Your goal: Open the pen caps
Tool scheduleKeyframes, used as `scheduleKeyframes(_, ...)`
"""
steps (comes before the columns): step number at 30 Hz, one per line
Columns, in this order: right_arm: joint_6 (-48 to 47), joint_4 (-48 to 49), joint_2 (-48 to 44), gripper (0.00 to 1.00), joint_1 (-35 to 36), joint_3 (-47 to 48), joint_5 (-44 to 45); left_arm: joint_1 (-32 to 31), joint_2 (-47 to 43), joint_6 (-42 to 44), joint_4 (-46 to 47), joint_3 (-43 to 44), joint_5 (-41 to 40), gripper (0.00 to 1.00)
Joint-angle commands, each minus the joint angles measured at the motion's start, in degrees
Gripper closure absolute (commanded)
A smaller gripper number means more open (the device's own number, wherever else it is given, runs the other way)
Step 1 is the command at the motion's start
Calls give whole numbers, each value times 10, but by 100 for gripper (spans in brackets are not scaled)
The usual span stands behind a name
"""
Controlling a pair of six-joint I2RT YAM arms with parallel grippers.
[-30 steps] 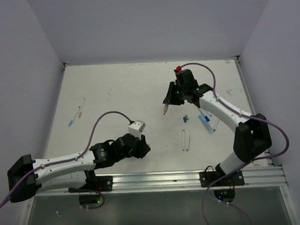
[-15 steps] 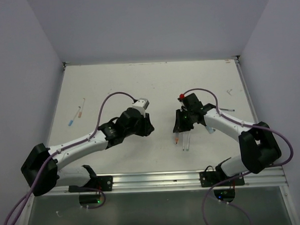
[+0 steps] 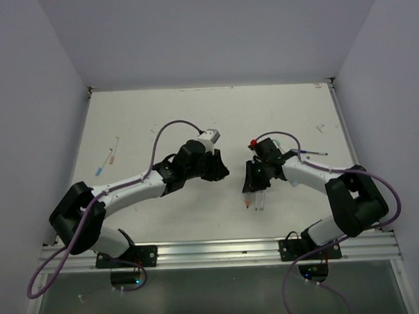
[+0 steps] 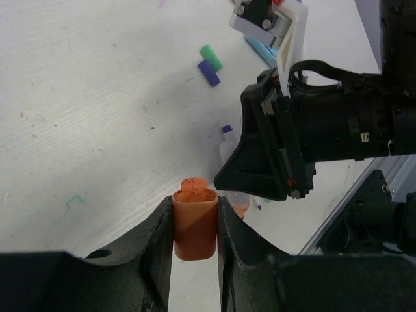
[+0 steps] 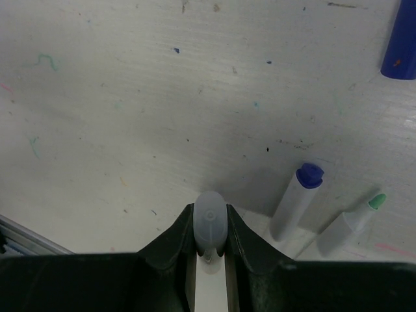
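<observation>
The left hand [image 4: 194, 209] is closed narrow on the orange cap [image 4: 195, 227]; the cap's long axis runs along the fingers. The right hand [image 5: 210, 218] clamps the white barrel [image 5: 210, 233]. In the top view both sit at frame centre. The cap lies left of the barrel and apart from it. The barrel's tip [image 3: 248, 204] points down-frame toward the tabletop [image 3: 159, 124]. Judgement: the cap is off, and set-down comes next
</observation>
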Motion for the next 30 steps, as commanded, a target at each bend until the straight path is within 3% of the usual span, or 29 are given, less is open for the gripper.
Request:
scheduleKeyframes(1, -8, 14, -2, 96, 1, -16, 14, 15, 16, -9, 45, 31, 17, 100)
scheduleKeyframes(10, -5, 21, -12, 85, 1, -39, 19, 35, 82, -24, 92, 63, 67, 100)
scheduleKeyframes(23, -15, 0, -30, 57, 0, -37, 49, 45, 167, -38, 111, 127, 98, 100)
scheduleKeyframes(30, -17, -40, -129, 53, 1, -26, 29, 52, 204, -52, 125, 145, 111, 100)
